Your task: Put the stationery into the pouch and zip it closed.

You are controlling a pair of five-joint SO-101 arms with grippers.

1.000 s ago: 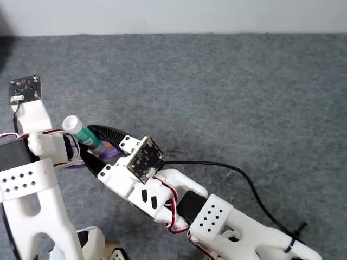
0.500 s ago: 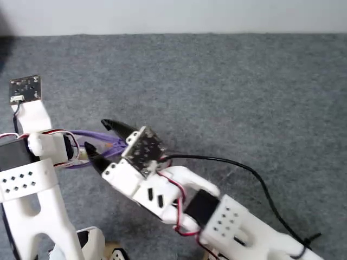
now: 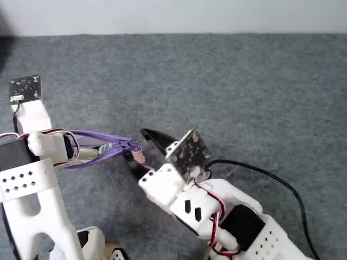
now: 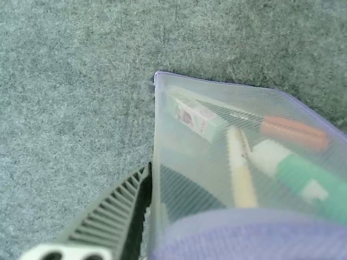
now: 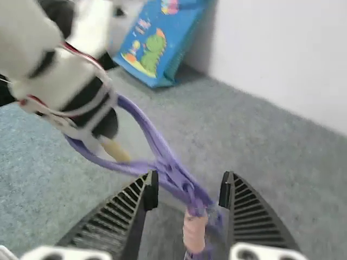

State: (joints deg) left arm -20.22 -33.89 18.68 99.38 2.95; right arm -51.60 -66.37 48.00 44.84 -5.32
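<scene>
A clear pouch [image 4: 217, 162] with purple trim holds a green glue stick [image 4: 303, 179], a red pen [image 4: 293, 132], a yellow pencil [image 4: 241, 173] and a small eraser [image 4: 198, 119]. My left gripper [image 3: 76, 150] is shut on one end of the pouch [image 3: 103, 145], with one ribbed finger [image 4: 111, 216] against its wall. My right gripper [image 5: 188, 181] is open, its jaws on either side of the pouch's purple zipper edge [image 5: 157, 146]. The pink zipper pull [image 5: 193, 232] hangs between them. From above, the right gripper [image 3: 135, 145] sits at the pouch's right end by the pull [image 3: 139, 156].
Grey carpet [image 3: 244, 92] covers the table, with open room to the right and behind. A white wall [image 3: 173, 16] runs along the back. A blue printed bag [image 5: 157, 38] stands against the wall behind the left arm [image 5: 59, 81].
The green glue stick held over the pouch mouth has gone inside. My right gripper has let go, pulled back to the right and now straddles the zipper end. The mouth has narrowed.
</scene>
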